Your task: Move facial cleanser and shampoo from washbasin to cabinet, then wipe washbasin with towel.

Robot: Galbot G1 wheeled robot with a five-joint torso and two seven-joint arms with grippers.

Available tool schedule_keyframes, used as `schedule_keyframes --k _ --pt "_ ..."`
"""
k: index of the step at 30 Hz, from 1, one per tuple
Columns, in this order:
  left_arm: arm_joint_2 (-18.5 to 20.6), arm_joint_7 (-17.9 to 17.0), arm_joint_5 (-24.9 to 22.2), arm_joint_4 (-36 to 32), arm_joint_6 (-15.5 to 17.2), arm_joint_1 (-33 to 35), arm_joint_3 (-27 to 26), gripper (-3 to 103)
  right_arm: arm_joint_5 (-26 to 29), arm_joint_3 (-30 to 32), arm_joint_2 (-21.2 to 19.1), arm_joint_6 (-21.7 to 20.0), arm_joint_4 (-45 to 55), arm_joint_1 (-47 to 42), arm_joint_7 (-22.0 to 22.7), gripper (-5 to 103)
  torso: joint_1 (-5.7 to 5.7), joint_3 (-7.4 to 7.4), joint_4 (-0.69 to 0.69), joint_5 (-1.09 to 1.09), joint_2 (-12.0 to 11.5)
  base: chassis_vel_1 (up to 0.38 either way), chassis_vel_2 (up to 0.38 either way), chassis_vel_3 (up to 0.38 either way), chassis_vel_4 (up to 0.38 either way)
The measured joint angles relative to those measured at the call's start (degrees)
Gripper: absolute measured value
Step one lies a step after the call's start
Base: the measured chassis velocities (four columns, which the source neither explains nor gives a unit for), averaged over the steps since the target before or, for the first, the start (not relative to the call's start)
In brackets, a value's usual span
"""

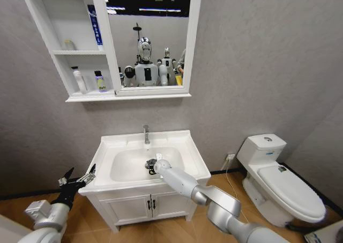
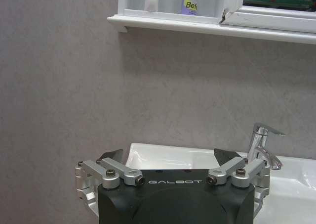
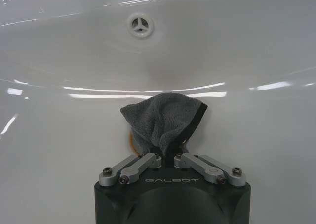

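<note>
My right gripper (image 3: 168, 156) is shut on the dark grey towel (image 3: 165, 121), pressing it onto the white bowl of the washbasin (image 3: 59, 135) below the round drain (image 3: 140, 25). From the head, that right gripper (image 1: 152, 167) is low in the washbasin (image 1: 115, 142) bowl, in front of the chrome tap (image 1: 146, 134). A white bottle (image 1: 79, 79) and a purple-labelled bottle (image 1: 100, 82) stand on the bottom shelf of the cabinet (image 1: 128, 96); I cannot tell which is the facial cleanser or the shampoo. My left gripper (image 1: 76, 179) hangs open and empty beside the washbasin's left corner.
A blue tube (image 1: 95, 26) leans in the cabinet's top compartment and a small jar (image 1: 68, 44) sits beside it. The white vanity (image 1: 150, 203) stands under the basin. A white toilet (image 1: 278, 178) is on the right. Wooden floor lies around.
</note>
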Motion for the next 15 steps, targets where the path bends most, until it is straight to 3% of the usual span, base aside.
schedule_keyframes --k 9,15 --pt "0.0 0.0 0.0 0.0 0.0 0.0 0.0 100 4.54 -0.44 -0.04 -0.94 3.78 -0.03 -0.62 5 0.0 -0.01 0.01 0.0 0.0 0.0 0.0 0.0 0.0" --pt "0.0 0.0 0.0 0.0 0.0 0.0 0.0 100 6.47 -0.11 -0.06 0.22 5.14 -0.08 -6.32 5 0.0 -0.02 0.0 0.0 0.01 0.0 0.0 0.0 0.0"
